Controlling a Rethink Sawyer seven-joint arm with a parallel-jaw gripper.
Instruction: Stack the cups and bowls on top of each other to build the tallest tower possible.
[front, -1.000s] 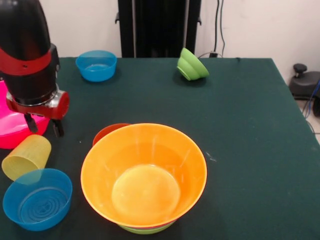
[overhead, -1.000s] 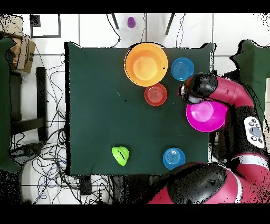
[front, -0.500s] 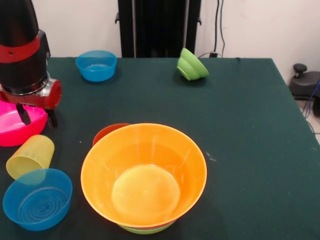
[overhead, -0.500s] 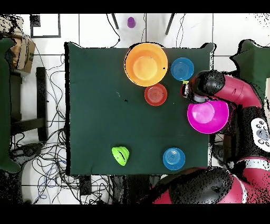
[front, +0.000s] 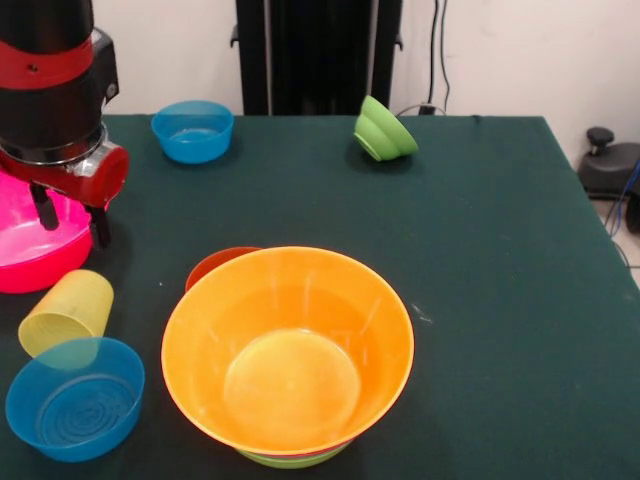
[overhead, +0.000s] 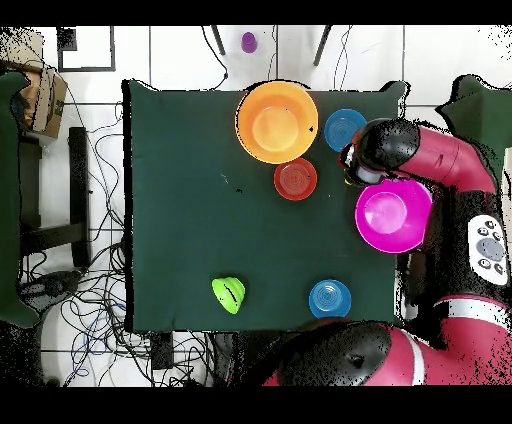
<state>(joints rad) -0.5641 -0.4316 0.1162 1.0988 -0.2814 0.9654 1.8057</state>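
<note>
Gripper (front: 68, 217) hanging well above the yellow cup beside the big pink bowl (front: 25, 245), two dark fingers a little apart, nothing between them, so open and empty. Rising now, not placed to take this bowl. Yellow cup (front: 66, 312) lying on its side just in front of the pink bowl, touching the near blue bowl (front: 74, 398). Tower (front: 288, 352) at the table's front: wide orange bowl on top, a thin green rim visible under it, a red-orange bowl (front: 222, 263) just behind. Second blue bowl (front: 193, 130) and a tilted lime green bowl (front: 384, 129) at the far side, well apart. Pink bowl reaching over the table (front: 500, 280) edge in the overhead view, so little support there. Crowded around the cup; wide free cloth in the middle and on the other side for carrying.
</note>
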